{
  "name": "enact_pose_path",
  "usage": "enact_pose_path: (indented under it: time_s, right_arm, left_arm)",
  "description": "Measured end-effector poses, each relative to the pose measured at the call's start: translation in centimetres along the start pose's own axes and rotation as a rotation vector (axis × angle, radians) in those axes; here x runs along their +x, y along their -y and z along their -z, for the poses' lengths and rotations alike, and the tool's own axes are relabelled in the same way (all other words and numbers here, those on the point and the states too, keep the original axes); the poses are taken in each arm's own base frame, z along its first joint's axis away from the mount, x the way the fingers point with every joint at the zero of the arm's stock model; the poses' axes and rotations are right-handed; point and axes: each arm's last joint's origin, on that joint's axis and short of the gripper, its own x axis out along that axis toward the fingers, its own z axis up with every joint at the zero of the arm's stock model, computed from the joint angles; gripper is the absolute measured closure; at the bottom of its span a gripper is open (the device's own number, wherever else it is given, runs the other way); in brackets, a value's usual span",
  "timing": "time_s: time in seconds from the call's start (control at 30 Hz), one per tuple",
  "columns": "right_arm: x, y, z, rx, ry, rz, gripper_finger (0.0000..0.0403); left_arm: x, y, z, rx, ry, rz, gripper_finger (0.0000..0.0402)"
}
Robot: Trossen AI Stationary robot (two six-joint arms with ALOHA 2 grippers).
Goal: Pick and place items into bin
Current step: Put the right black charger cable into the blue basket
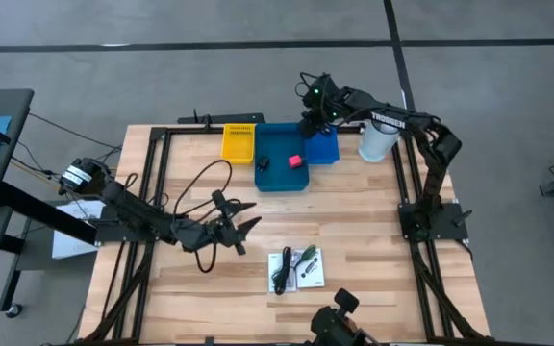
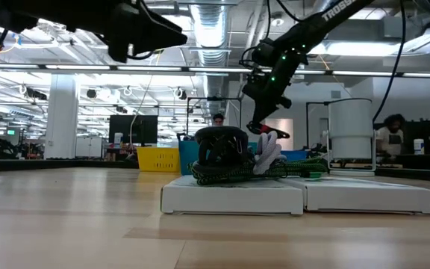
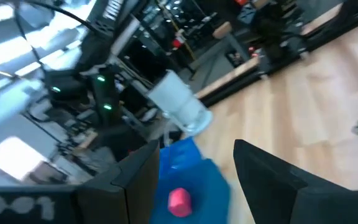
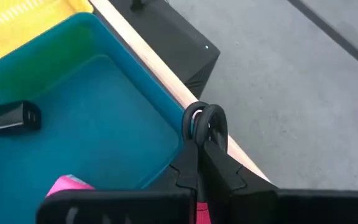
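A blue bin (image 1: pixel 279 179) stands at the table's far middle; in it lie a pink-red block (image 1: pixel 295 160) and a small black piece (image 1: pixel 263 163). My right gripper (image 1: pixel 309 123) hangs over the bin's far right corner, shut on a small item with a dark ring (image 4: pixel 204 123). Near the front edge, white cards (image 1: pixel 296 269) lie flat on the table with black pieces (image 2: pixel 219 146) and a green stringy piece (image 2: pixel 304 168) on top. My left gripper (image 1: pixel 239 227) hovers open and level over the table's left middle, holding nothing. My right gripper pinches the small item between its two shut fingers (image 4: pixel 188 165), which slant down from the table's right. The dark ring (image 4: pixel 211 127) sticks out past the fingertips, and a red bit (image 4: pixel 201 214) shows farther back between them. The item is clear of the bin and the table.
A yellow bin (image 1: pixel 239 142) stands left of the blue one and a smaller blue tray (image 1: pixel 325 149) to its right. A white cylinder (image 1: pixel 377 140) stands at the far right. Bare wood lies between the bins and the cards.
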Motion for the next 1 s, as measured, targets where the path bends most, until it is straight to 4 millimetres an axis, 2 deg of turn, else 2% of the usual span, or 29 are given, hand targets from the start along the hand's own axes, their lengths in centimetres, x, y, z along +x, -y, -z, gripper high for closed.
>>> enact_pose_path:
  time_s: [0.2,0.5,0.73,1.0]
  right_arm:
    - [-0.4,0.1,0.4,-0.016,-0.039,0.004,0.0402]
    - [-0.5,0.5,1.4,-0.023,-0.149,0.018,0.0402]
    - [-0.6,-0.4,1.6,-0.032,-0.176,0.002,0.0402]
    - [-0.6,-1.0,1.7,-0.036,-0.184,-0.006,0.0402]
  left_arm:
    - [1.0,-1.2,0.2,0.064,-0.003,-0.077,0.0205]
    - [1.9,-2.3,1.0,-0.028,-0.081,-0.182,0.0205]
    - [1.5,-1.9,1.0,-0.102,-0.111,-0.2,0.0205]
    - [-0.1,-1.5,-0.1,-0.22,-0.147,-0.296,0.0205]
